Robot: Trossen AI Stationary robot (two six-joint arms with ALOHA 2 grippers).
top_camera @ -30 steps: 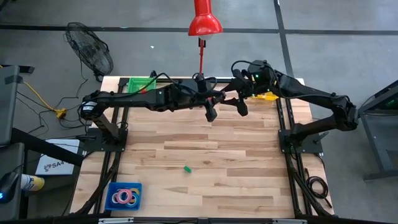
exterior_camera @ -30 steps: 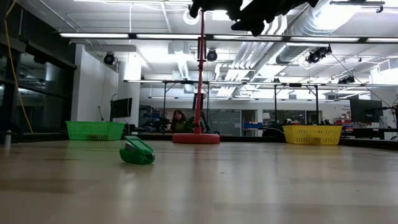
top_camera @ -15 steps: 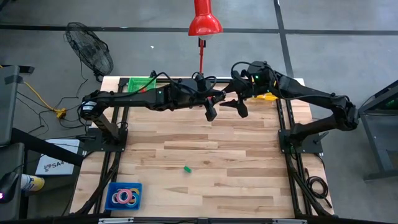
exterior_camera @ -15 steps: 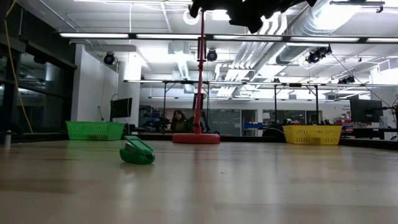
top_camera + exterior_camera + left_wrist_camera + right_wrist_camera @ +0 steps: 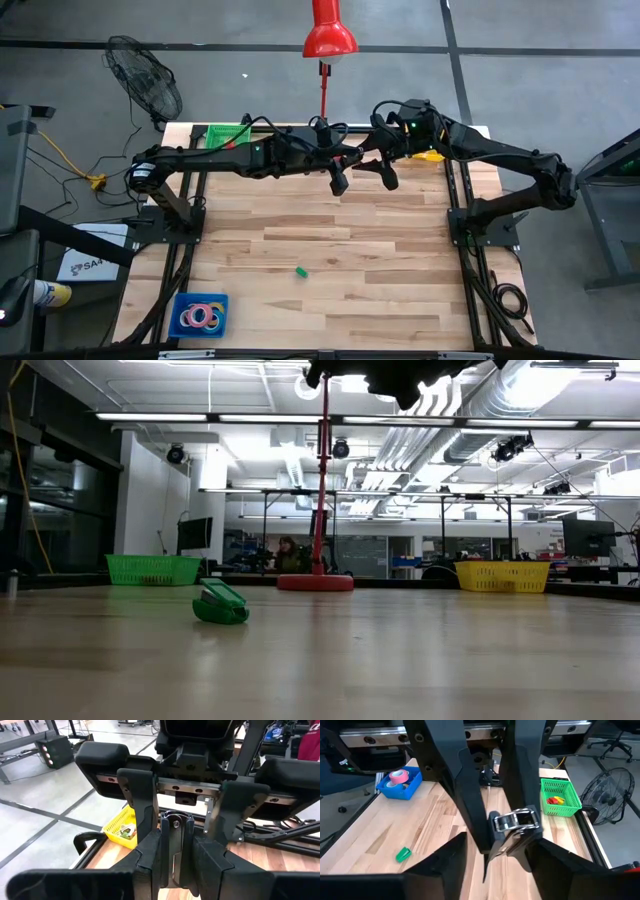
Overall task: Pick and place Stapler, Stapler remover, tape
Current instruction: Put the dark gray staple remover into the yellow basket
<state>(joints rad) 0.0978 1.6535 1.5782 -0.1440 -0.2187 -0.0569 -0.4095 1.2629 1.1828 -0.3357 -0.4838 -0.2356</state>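
Note:
High over the table's far middle, my left gripper (image 5: 340,172) is shut on a black and chrome stapler (image 5: 175,845) remover. My right gripper (image 5: 376,166) faces it, open, with one finger on either side of the stapler remover's chrome end (image 5: 515,820). The green stapler lies on the wood near the table's middle and also shows in the low view (image 5: 220,603). The tape rolls (image 5: 200,316), pink, yellow and blue, sit in a blue tray at the near left corner. My left gripper pinches the stapler remover's two flat sides (image 5: 175,865) between its two fingers. The fingers come about level from the table's left and lie along the stapler remover. The stapler remover stands on edge, its chrome end sticking out past the fingertips, lifted far clear of the table. Whether my right gripper touches the stapler remover, I cannot tell.
A green basket (image 5: 228,135) with small items stands at the far left corner, a yellow basket (image 5: 432,154) at the far right. A red lamp stand (image 5: 316,582) rises at the far middle. A person sits beyond the table (image 5: 287,553).
My right gripper's fingers have drawn somewhat closer together around the stapler remover's end. My left gripper has kept still with the stapler remover.

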